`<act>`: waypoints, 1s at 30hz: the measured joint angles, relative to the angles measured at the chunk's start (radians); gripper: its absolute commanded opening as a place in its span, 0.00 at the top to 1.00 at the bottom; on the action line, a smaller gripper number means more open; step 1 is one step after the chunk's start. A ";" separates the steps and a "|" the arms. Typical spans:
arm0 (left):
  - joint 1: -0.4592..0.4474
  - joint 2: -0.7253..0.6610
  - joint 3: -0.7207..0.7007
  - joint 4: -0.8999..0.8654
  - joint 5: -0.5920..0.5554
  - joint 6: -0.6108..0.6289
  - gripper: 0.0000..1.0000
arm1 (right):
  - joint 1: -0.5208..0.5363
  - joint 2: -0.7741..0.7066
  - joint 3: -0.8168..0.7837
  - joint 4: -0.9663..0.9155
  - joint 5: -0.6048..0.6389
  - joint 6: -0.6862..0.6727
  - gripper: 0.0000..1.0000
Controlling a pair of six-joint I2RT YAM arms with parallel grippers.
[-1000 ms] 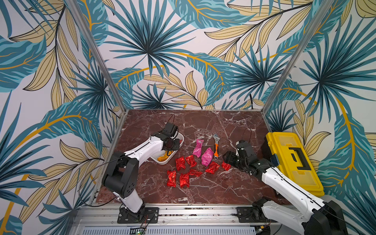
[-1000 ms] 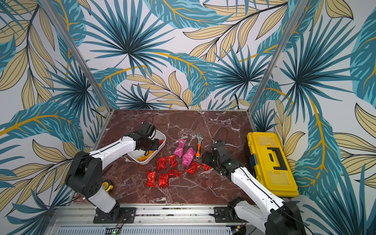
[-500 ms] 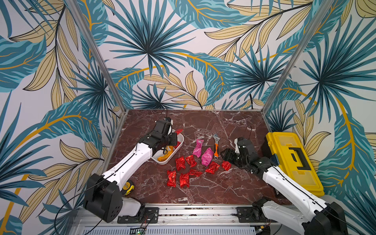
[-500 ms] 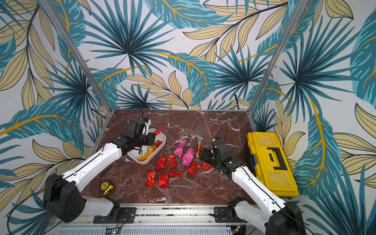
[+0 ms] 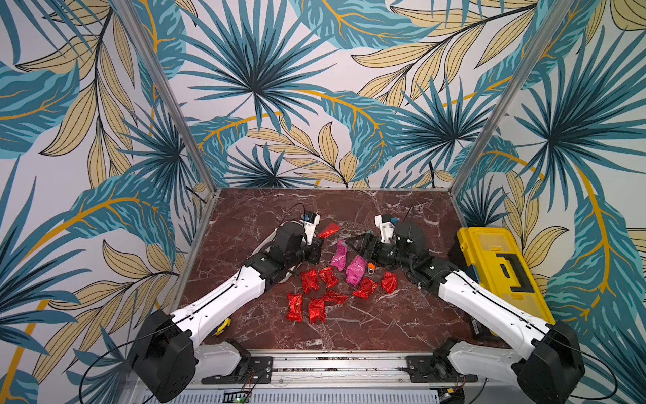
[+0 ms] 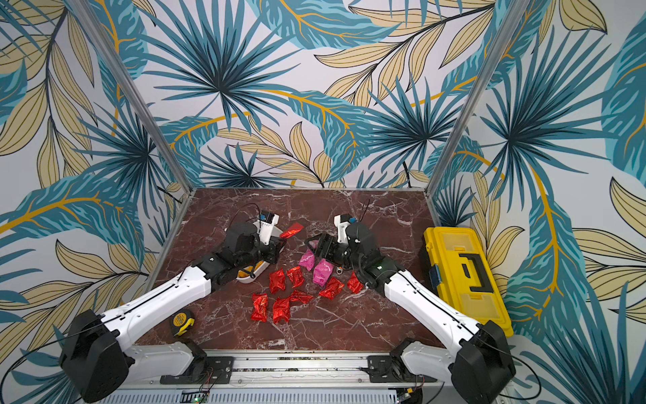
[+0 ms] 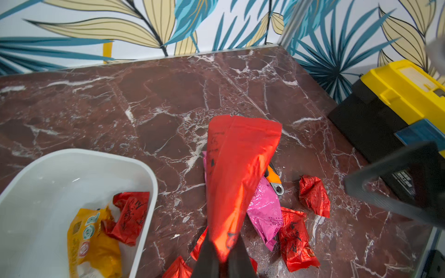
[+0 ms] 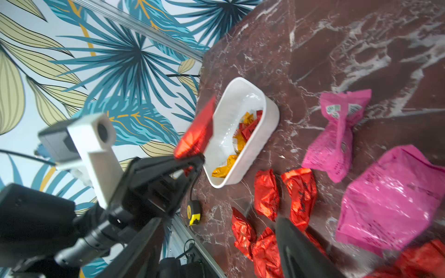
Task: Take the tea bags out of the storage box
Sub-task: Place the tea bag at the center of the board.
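Between the pressed-together fingertips of my left gripper a red tea bag is pinched by one end, held clear above the marble table and sticking out past my fingers. Just beside that gripper and lower down, the white storage box sits on the table; inside it lie orange-yellow tea bags and a crumpled red bag. Opposite, my right gripper hangs with its jaws spread wide and holds nothing, its tips near the pinched bag without touching it. Under the right gripper lie two pink tea bags, with an orange-handled wrench partly hidden beside them. Loose red tea bags are scattered on the table below and between both grippers. Behind my right gripper, beyond the arm, stands a yellow toolbox.
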 measured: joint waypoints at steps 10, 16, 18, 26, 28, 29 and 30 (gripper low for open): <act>-0.069 -0.019 -0.039 0.095 -0.045 0.080 0.99 | 0.001 0.119 0.058 0.105 0.001 0.073 0.33; -0.079 -0.023 -0.049 0.108 -0.049 0.109 0.96 | 0.001 0.183 0.076 0.167 -0.009 0.119 0.54; -0.079 -0.026 -0.053 0.111 -0.048 0.113 0.94 | 0.001 0.201 0.083 0.183 -0.015 0.128 0.62; -0.081 -0.045 -0.079 0.126 -0.046 0.119 0.39 | 0.001 0.225 0.088 0.232 -0.037 0.150 0.92; -0.081 -0.055 -0.089 0.132 -0.047 0.119 0.17 | 0.001 0.225 0.088 0.240 -0.039 0.149 0.95; -0.081 -0.064 -0.097 0.139 -0.049 0.113 0.08 | 0.001 0.224 0.088 0.241 -0.039 0.149 0.96; -0.081 -0.076 -0.109 0.148 -0.052 0.105 0.02 | 0.001 0.222 0.087 0.240 -0.039 0.146 0.96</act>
